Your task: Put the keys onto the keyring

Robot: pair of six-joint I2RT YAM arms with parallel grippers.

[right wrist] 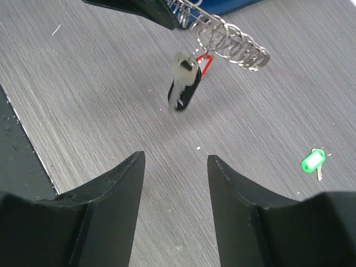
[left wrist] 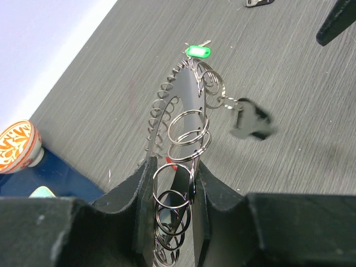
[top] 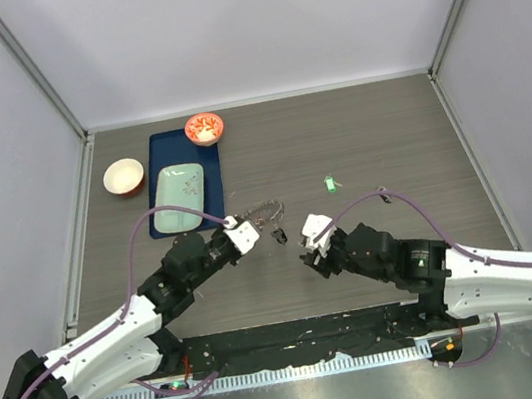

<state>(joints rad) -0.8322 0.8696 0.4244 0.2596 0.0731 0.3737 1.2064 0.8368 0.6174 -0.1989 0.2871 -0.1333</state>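
Observation:
My left gripper (top: 246,231) is shut on the keyring (top: 266,210), a silvery ring strung with several small split rings (left wrist: 188,129), and holds it well above the table. From it hangs a dark key (right wrist: 183,89), with a red loop (right wrist: 204,64) behind it. To the right, my right gripper (right wrist: 175,158) stands open with nothing in it, a little short of the hanging dark key (top: 279,236). A green key (top: 329,183) lies loose on the table beyond the ring, also visible in both wrist views (left wrist: 198,52) (right wrist: 312,161).
At the back left lies a blue tray (top: 165,147) bearing a mint plate (top: 177,195) and a red patterned bowl (top: 204,127). A white and orange bowl (top: 124,176) stands left of the tray. A small dark object (left wrist: 258,3) lies farther off on the table.

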